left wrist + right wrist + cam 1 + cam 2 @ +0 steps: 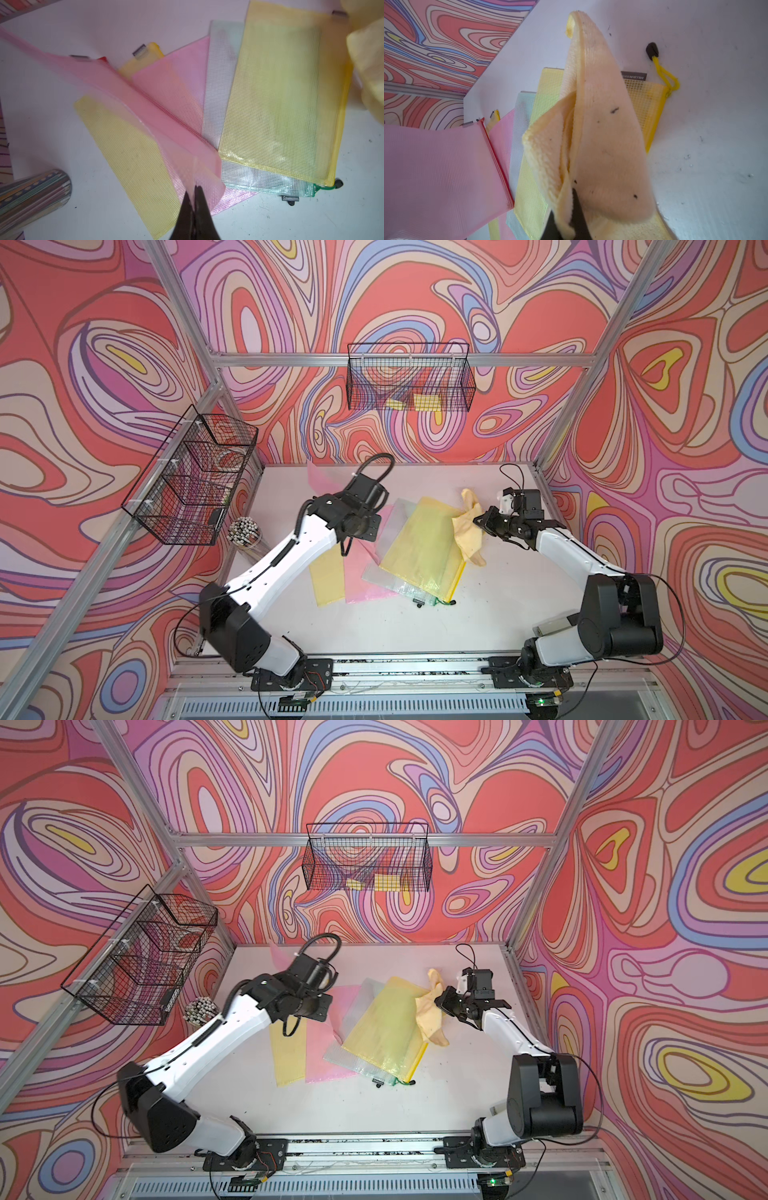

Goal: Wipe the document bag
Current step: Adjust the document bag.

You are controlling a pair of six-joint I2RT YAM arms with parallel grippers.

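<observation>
L gripper pinched on pink bag corner; R gripper clamped on yellow cloth (over yellow bag edge)

The right fingers pinch a yellow cloth at the edge of the yellow document bag on the table.

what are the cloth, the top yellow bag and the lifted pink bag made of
Cloth: probably microfibre or terry, matte; fuzzy pile at its edges, limp folds.
Yellow bag: seemingly thin translucent plastic with mesh grid; glossy highlights along one end.
Lifted pink bag: likely the same; grid texture, bends limply.
</observation>
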